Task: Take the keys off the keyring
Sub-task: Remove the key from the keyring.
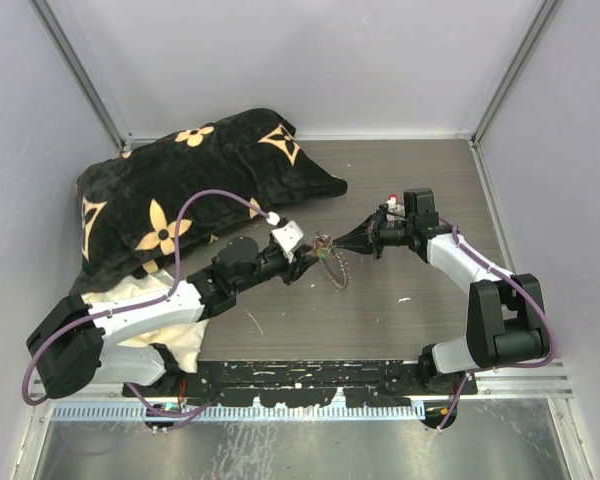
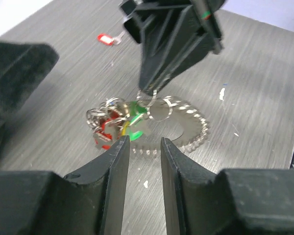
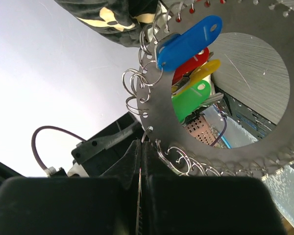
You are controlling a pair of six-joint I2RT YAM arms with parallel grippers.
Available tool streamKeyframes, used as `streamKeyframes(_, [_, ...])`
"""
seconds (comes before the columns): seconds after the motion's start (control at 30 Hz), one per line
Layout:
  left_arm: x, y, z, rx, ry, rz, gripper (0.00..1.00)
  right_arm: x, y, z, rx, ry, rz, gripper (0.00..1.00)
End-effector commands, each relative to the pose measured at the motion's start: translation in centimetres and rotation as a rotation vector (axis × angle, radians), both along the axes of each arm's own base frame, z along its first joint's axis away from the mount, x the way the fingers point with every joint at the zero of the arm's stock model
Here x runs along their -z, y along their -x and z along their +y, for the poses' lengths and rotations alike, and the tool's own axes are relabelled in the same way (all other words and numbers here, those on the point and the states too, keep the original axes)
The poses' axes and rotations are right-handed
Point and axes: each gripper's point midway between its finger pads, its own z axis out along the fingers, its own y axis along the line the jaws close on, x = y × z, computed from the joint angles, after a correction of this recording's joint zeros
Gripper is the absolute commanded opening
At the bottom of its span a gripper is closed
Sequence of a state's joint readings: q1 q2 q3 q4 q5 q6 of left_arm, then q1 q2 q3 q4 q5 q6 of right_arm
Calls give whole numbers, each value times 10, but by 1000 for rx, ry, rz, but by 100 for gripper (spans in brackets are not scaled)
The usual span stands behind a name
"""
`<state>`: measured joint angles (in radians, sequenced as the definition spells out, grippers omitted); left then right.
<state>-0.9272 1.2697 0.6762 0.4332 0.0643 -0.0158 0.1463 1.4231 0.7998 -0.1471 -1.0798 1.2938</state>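
Right wrist: flat metal keyring [image 3: 159, 120], plastic-headed keys [image 3: 188, 41].

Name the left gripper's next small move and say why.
Probably ease the left gripper forward until its parted jaws straddle the green-headed key, ready to close on it. The right gripper is shut on the keyring, and the left jaws sit just short of the keys with nothing between them.

Left fingers [image 2: 112, 186] apart, right fingers [image 3: 127, 169] together
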Motion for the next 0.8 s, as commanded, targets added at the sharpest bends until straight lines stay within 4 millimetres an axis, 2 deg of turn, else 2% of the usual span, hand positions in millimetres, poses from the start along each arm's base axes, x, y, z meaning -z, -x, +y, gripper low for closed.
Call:
streamKeyframes(0.0, [-54, 22, -10, 212, 55, -340, 33, -26, 6, 0, -32, -56, -101, 1])
streamKeyframes(0.17, [-57, 23, -13, 279, -30, -514, 34, -27, 6, 0, -42, -65, -153, 1])
streamKeyframes(0.33, [-57, 15, -20, 295, -71, -607, 33, -34, 8, 1, -73, -89, -239, 1])
streamKeyframes(0.5, [-42, 0, -25, 271, -126, -624, 23, -39, 12, 1, -102, -106, -294, 1])
streamKeyframes(0.63, [-43, -8, -27, 233, -116, -637, 23, -38, 15, 1, -109, -114, -294, 1])
streamKeyframes(0.77, [-53, -11, -23, 184, -71, -672, 23, -38, 16, 1, -116, -120, -293, 1])
